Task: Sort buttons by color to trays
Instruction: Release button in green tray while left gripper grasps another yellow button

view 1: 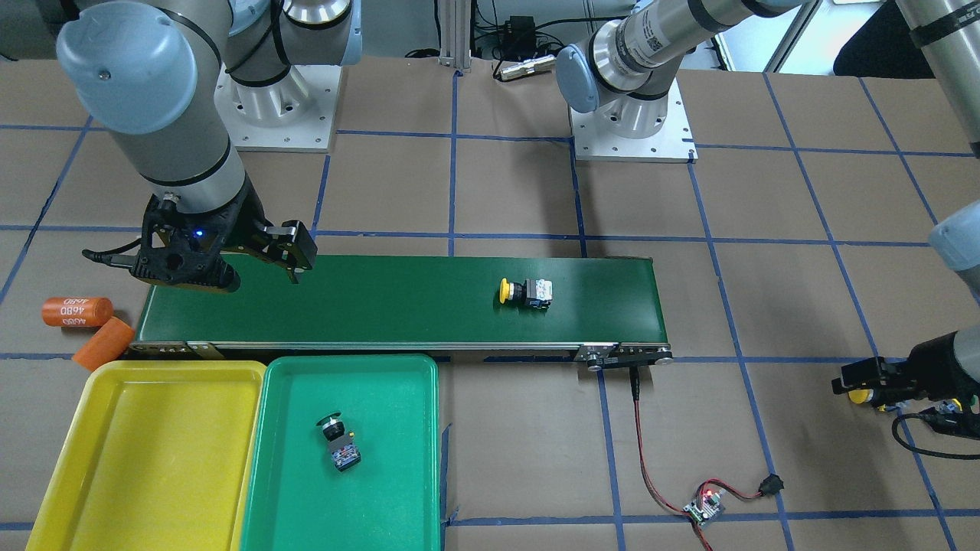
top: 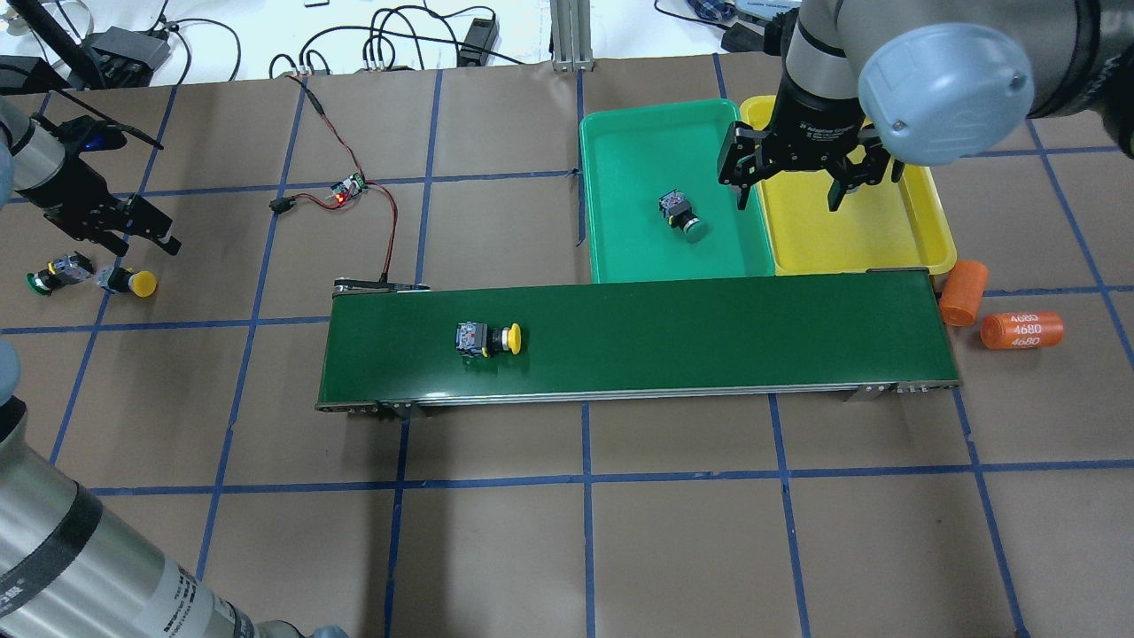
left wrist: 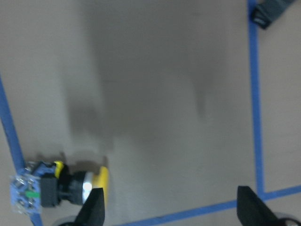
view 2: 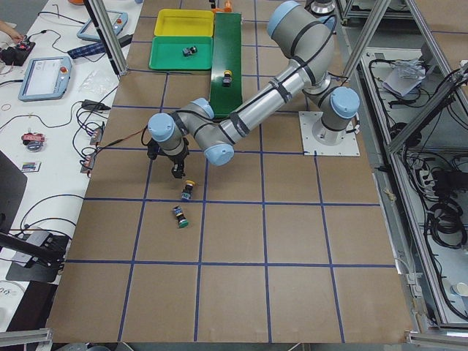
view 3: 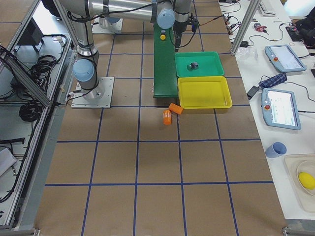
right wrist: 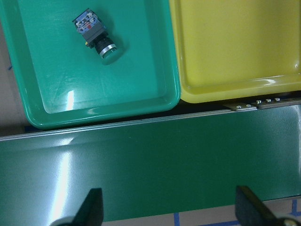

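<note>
One yellow-capped button (top: 487, 338) lies on its side on the dark-green conveyor belt (top: 709, 337). A green-capped button (top: 680, 213) lies in the green tray (top: 620, 248); the yellow tray (top: 850, 239) beside it holds nothing. On the table at the far left lie another yellow-capped button (top: 124, 282) and a green-capped button (top: 55, 273). My left gripper (top: 140, 232) hovers just above and beside that yellow button (left wrist: 56, 188), open and empty. My right gripper (top: 789, 193) hangs open and empty over the belt's end by the trays.
Two orange cylinders (top: 1021, 330) (top: 963, 291) lie on the table just past the belt's right end. A small controller board (top: 347, 188) with red and black wires runs to the belt's left end. Blue tape lines grid the brown table.
</note>
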`<state>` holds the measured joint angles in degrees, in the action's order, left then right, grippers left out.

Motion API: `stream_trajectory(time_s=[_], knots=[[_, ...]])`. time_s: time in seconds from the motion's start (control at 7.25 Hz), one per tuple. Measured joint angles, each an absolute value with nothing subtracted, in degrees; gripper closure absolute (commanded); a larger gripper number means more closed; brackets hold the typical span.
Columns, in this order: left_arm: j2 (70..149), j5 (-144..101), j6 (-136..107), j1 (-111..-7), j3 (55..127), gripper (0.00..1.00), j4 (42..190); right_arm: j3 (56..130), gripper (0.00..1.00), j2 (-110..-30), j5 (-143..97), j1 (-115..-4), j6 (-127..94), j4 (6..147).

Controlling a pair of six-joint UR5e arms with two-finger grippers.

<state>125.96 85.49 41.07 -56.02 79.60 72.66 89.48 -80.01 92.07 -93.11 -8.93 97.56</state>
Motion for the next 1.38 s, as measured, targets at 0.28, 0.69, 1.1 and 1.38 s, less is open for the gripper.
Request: stream_trajectory(time_s=[0.28,0.69,1.1,1.38], knots=[[128.38,85.62,42.68,-54.5,79.16,0.0,70.34,89.6,0.0,-79.97,92.18,-93.16,-9.01,97.32],[128.66,89.49,43.19,-54.16,78.68,0.0,69.01,89.7,0.0,-79.87,92.2,-93.16,-8.91,96.83],[129.28,89.6,43.57,-53.01,78.72,0.0,68.96,90.96,0.0,-79.83,92.24,-93.07,-8.91,97.24],[129.85,89.64,43.97,-52.62,78.63,0.0,68.83,91.37,0.0,-79.93,91.97,-92.69,-12.62,98.02]])
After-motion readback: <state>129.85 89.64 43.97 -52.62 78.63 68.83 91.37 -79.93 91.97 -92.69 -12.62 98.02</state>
